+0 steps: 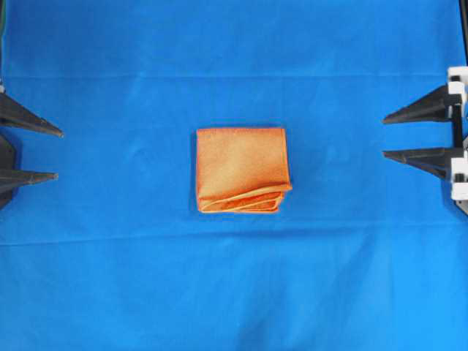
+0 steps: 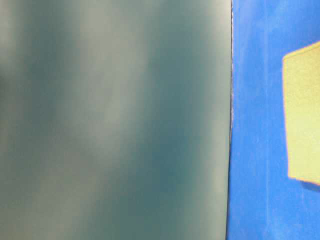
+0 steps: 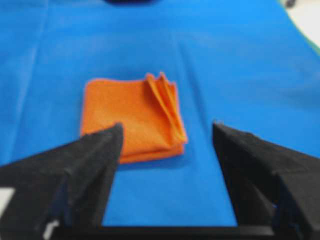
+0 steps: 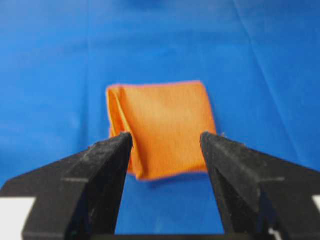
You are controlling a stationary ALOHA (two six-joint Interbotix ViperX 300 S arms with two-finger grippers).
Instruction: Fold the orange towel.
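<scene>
From overhead, we are seeing the orange towel (image 1: pixel 241 170) lying folded into a compact square at the middle of the blue cloth (image 1: pixel 234 292), its layered hems stacked along the lower edge. We are holding the left gripper (image 1: pixel 57 155) at the left border and the right gripper (image 1: pixel 385 136) at the right border, both well apart from the towel. Each pair of jaws is standing wide apart with nothing between them.

At table level, we are looking at a blurred grey-green surface (image 2: pixel 115 120) filling most of the picture. Beside it the blue cloth (image 2: pixel 255 150) is showing, and a washed-out, yellowish patch at the right edge is appearing to be the orange towel (image 2: pixel 302 115). Neither gripper is showing here.

Through the left wrist camera, we are looking past the left gripper (image 3: pixel 167 134), whose dark fingers (image 3: pixel 95 165) are spread wide and carrying nothing. The orange towel (image 3: pixel 127 120) is lying flat on the blue cloth beyond them, its loose layered edges on the right.

Through the right wrist camera, the right gripper (image 4: pixel 166 137) is likewise gaping and empty. The orange towel (image 4: pixel 165 125) is lying beyond its tips, folded edges to the left.
</scene>
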